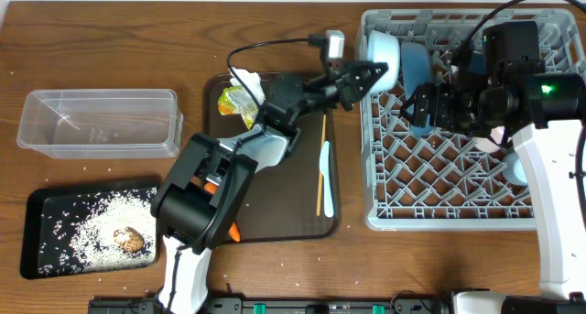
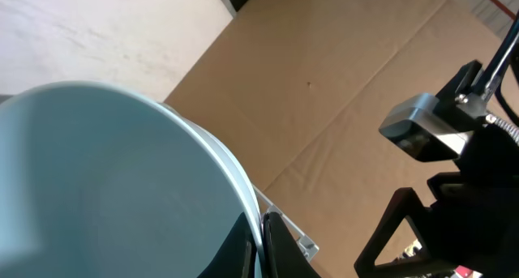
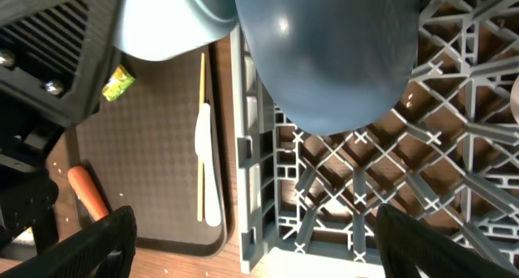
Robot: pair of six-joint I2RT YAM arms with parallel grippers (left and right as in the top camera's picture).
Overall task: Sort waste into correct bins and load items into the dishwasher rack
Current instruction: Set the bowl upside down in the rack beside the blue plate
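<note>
The pale blue bowl [image 1: 380,50] is clamped by the left fingers [image 1: 362,76] at the rack [image 1: 439,167], wherein the blue plate [image 3: 324,51] is stood before wide-spread right fingers [image 3: 89,250].

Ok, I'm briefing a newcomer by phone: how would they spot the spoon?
Start at the big grey rack on the right; directly left of it lies the dark brown tray. Near that tray's right edge the pale blue spoon lies alongside the thin wooden chopsticks: it is shorter, wider and pale, not stick-thin and yellow.
</note>
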